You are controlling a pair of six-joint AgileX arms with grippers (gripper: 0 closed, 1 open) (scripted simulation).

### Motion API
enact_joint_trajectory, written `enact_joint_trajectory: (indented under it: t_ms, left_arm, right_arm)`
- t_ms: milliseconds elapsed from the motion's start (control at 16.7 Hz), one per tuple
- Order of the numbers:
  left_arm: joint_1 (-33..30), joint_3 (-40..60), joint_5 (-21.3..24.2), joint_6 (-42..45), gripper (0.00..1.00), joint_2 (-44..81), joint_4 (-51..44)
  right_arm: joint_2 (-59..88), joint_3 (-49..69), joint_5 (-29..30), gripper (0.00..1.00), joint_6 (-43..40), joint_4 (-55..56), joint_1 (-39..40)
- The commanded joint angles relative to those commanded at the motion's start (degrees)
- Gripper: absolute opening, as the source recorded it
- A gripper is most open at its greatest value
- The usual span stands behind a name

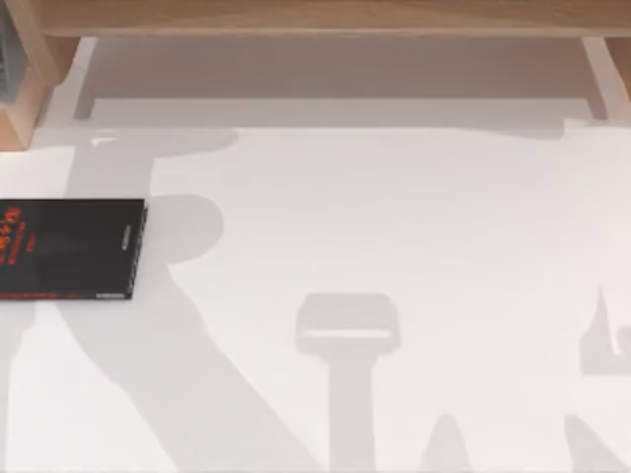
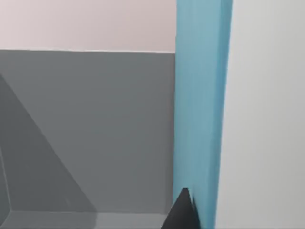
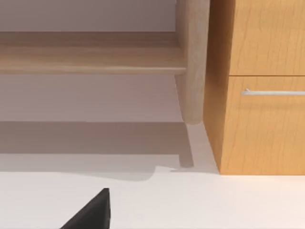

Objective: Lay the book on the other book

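Observation:
The book [image 2: 200,109] is light blue and stands upright as a tall strip close in front of the left wrist camera. A dark tip of my left gripper [image 2: 183,217] sits right against its lower end. A grey-blue sliver of a bin shows in the wooden shelf at the top view's far left. The other book [image 1: 69,248] is black with red lettering and lies flat at the table's left edge. A dark part of my right gripper [image 3: 90,213] hovers low over the white table.
A wooden shelf [image 1: 315,18] runs along the table's back edge, with a post [image 3: 193,62] and a drawer cabinet [image 3: 259,86] in the right wrist view. Arm shadows cross the white table [image 1: 414,227].

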Motion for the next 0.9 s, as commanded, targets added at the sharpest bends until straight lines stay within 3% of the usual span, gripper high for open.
enact_joint_trajectory:
  t_ms: [900]
  left_arm:
    - [0.6, -1.6, 0.4, 0.1, 0.0, -2.7, -1.0]
  right_arm:
    - [0.0, 0.0, 0.0, 1.0, 0.0, 0.0, 0.0]
